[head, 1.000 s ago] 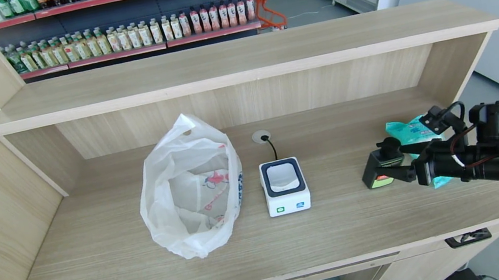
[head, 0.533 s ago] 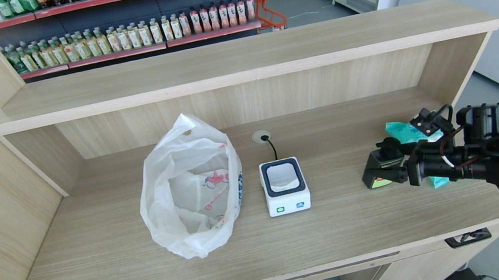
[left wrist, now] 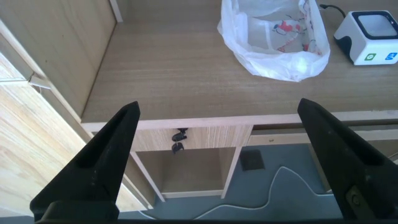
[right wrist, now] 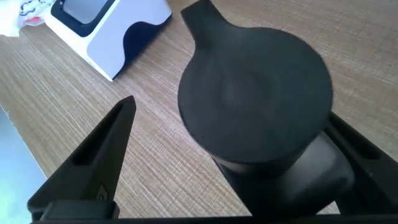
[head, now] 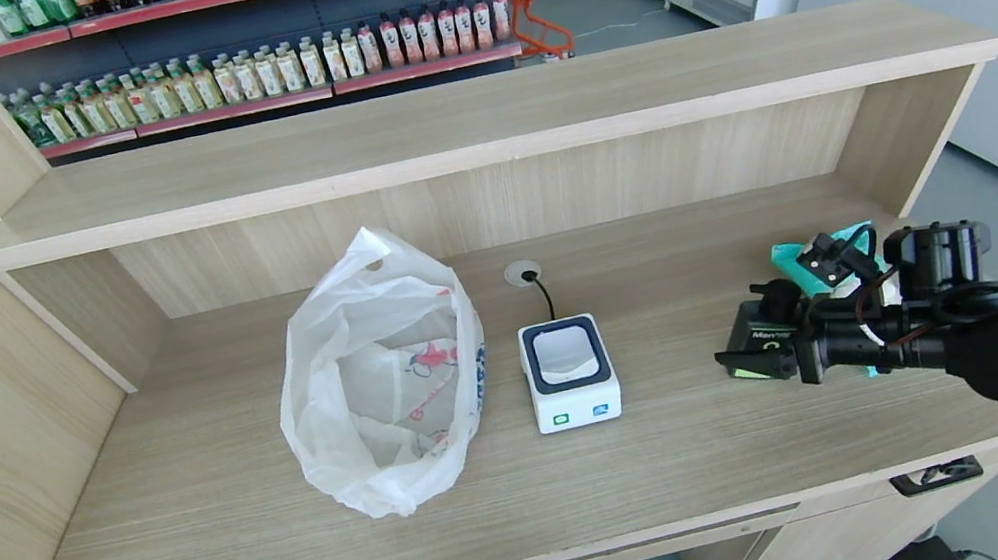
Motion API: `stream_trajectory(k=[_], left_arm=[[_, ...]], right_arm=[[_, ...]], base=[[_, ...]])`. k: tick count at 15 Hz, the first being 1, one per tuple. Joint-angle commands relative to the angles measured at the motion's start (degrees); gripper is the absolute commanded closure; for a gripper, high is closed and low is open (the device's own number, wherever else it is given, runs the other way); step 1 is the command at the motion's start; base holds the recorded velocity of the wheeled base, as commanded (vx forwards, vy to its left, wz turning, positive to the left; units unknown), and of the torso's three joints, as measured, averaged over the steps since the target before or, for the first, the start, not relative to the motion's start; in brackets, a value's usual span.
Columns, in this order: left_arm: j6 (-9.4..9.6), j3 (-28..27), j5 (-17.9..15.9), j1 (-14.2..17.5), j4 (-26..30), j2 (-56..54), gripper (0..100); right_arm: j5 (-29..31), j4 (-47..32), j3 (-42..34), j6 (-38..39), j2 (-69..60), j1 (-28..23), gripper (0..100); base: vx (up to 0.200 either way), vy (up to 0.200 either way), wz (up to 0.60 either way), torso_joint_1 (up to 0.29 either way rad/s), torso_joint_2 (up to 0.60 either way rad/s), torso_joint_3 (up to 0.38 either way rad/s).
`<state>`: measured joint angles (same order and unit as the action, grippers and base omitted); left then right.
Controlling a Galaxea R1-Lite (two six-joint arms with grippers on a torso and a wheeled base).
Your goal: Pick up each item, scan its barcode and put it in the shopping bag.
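A black bottle with a round black cap (right wrist: pixel 255 93) stands on the right part of the wooden counter (head: pixel 690 451). My right gripper (head: pixel 756 350) is low over the counter, open, with one finger on either side of the bottle (head: pixel 759 333); one finger (right wrist: pixel 93 168) stands clear of it. A teal packet (head: pixel 794 256) lies just behind the right arm, partly hidden by it. The white plastic shopping bag (head: pixel 384 380) stands open left of centre, and the white barcode scanner (head: pixel 571 384) sits to its right. My left gripper (left wrist: pixel 217 162) hangs open in front of the counter's left front edge, with nothing between its fingers.
A raised back shelf (head: pixel 473 122) walls in the counter at the rear and both sides. The scanner's cable (head: pixel 542 293) runs to a hole in the counter. Bare wood lies between the scanner (right wrist: pixel 106 31) and the bottle. The bag (left wrist: pixel 273 37) also shows from the left wrist.
My right arm has sunk toward the counter and slid a little left, bringing its fingers down around the black bottle. The bag and scanner have not moved.
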<state>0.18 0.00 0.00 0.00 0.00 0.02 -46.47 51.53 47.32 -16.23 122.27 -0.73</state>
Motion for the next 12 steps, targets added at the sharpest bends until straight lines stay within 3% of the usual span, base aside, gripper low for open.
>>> stream_trajectory(k=[1,2,3,10,12], left_arm=[[-0.01,0.0,0.0,0.0,0.0,0.0,0],[-0.01,0.0,0.0,0.0,0.0,0.0,0],[-0.01,0.0,0.0,0.0,0.0,0.0,0],[-0.01,0.0,0.0,0.0,0.0,0.0,0],[-0.01,0.0,0.0,0.0,0.0,0.0,0]], right_arm=[[-0.6,0.2,0.3,0.0,0.7,0.0,0],[-2.2,0.2,0.7,0.0,0.9,-0.1,0],[-3.6,0.1,0.9,0.0,1.1,-0.3,100],[-3.3,-0.5,1.9,-0.5,2.0,-0.4,100],[-0.1,-0.5,1.5,-0.6,1.6,-0.4,100]], base=[[0.0,0.0,0.0,0.0,0.0,0.0],[0.0,0.0,0.0,0.0,0.0,0.0],[0.0,0.0,0.0,0.0,0.0,0.0],[0.0,0.0,0.0,0.0,0.0,0.0],[0.0,0.0,0.0,0.0,0.0,0.0]])
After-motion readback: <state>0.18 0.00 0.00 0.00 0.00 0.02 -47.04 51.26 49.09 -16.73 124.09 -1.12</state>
